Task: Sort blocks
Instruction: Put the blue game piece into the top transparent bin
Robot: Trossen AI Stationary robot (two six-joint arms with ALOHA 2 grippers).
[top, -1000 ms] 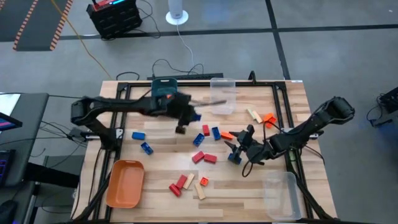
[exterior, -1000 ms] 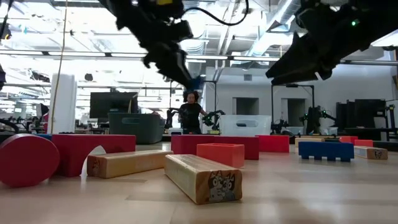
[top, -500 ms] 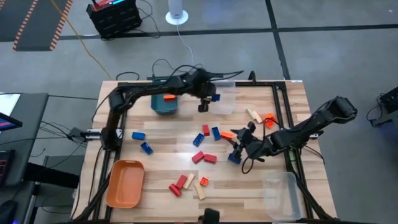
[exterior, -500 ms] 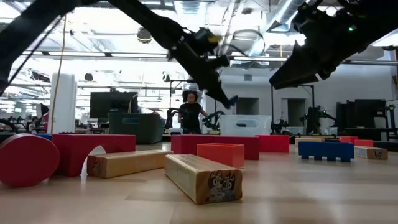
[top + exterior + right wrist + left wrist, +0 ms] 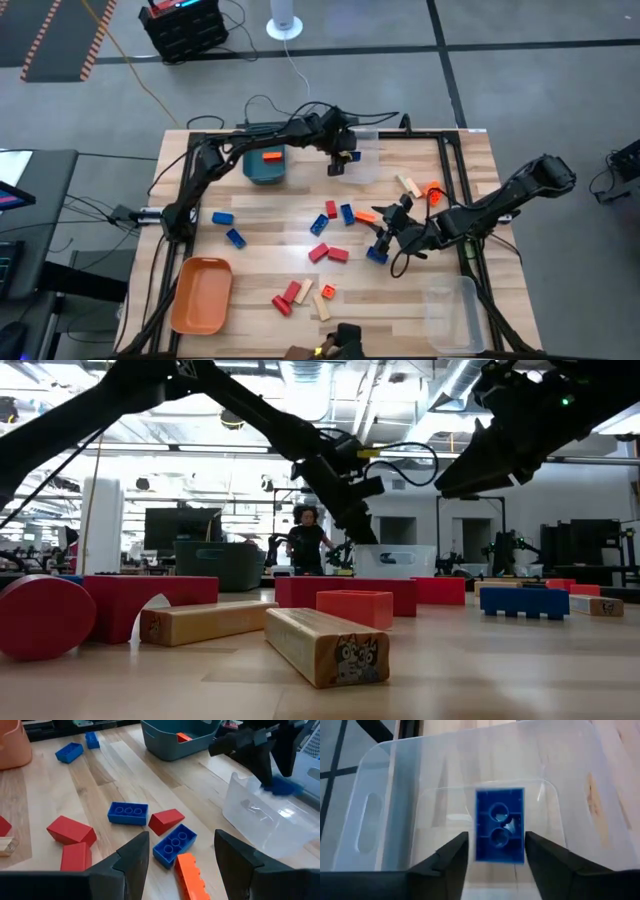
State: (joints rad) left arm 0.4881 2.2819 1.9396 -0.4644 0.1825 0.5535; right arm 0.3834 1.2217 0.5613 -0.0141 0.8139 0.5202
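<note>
Red, blue, orange and wooden blocks lie scattered flat on the table (image 5: 300, 200). My left gripper (image 5: 340, 160) hangs open over the clear bin (image 5: 360, 150) at the far edge. A blue block (image 5: 500, 826) shows blurred between and below its fingers, inside that bin (image 5: 395, 780), and also in the right wrist view (image 5: 285, 786). My right gripper (image 5: 385, 237) hovers open, low over the table's right half. Under it lie a blue block (image 5: 175, 842), an orange block (image 5: 187, 877), a red block (image 5: 166, 820) and another blue block (image 5: 128, 813).
A teal bin (image 5: 264, 165) with an orange block (image 5: 270, 156) in it stands left of the far clear bin. An orange bin (image 5: 200, 295) sits at the near left and a second clear bin (image 5: 450, 312) at the near right. More blocks lie near the near edge (image 5: 303, 297).
My left gripper swung from the table's middle toward the far edge and right, carrying a blue block at its fingertips, and came over the far clear bin. The block no longer shows at the fingertips in the low view; it is down in the bin.
</note>
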